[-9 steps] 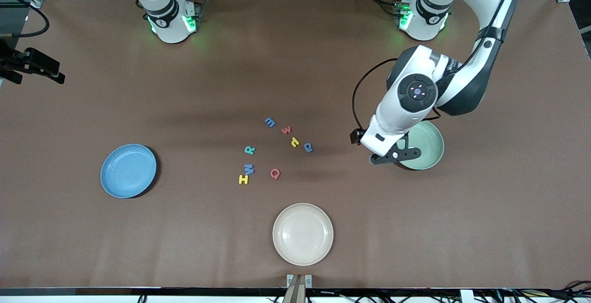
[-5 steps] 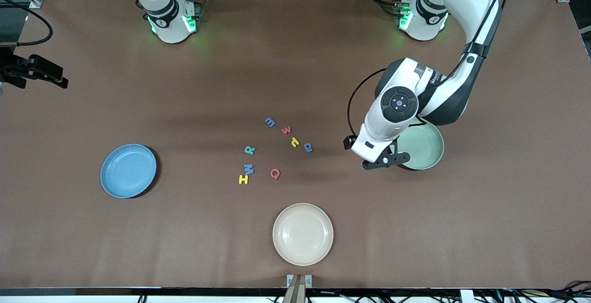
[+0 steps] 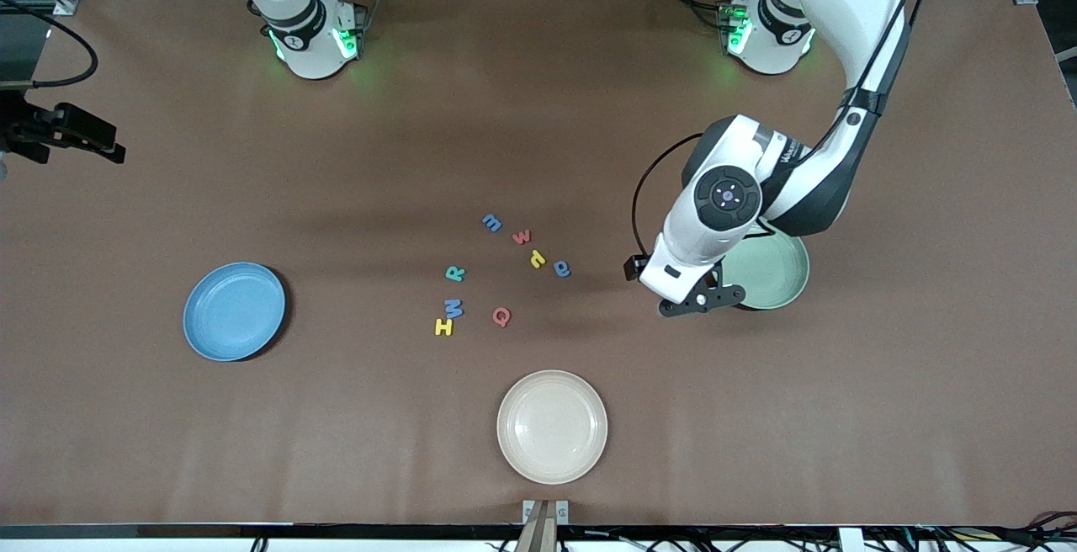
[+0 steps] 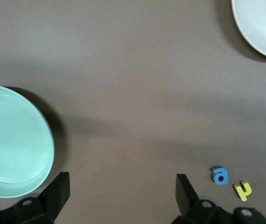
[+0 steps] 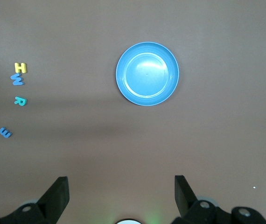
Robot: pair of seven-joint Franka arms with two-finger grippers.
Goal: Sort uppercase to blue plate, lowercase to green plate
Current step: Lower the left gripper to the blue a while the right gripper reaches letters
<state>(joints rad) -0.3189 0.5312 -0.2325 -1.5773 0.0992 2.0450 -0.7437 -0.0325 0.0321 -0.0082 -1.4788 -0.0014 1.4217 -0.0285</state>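
Note:
Uppercase letters lie mid-table: teal R (image 3: 455, 273), blue M (image 3: 454, 308), yellow H (image 3: 443, 327), red Q (image 3: 501, 316). Lowercase blue m (image 3: 490, 222), red w (image 3: 522, 236), yellow h (image 3: 538, 260) and blue a (image 3: 562, 268) lie just farther from the front camera. The blue plate (image 3: 234, 311) sits toward the right arm's end and the green plate (image 3: 770, 270) toward the left arm's end. My left gripper (image 3: 701, 299) hangs open and holds nothing, over bare table beside the green plate's rim (image 4: 49, 140). My right gripper (image 5: 120, 196) waits open, high over the table, with the blue plate (image 5: 147, 73) below.
A cream plate (image 3: 552, 426) rests near the table's front edge, nearer the front camera than the letters. My black right gripper with a cable juts in at the right arm's end of the table.
The left arm has swung off the green plate's edge a little way toward the letters. Letters and plates have not moved.

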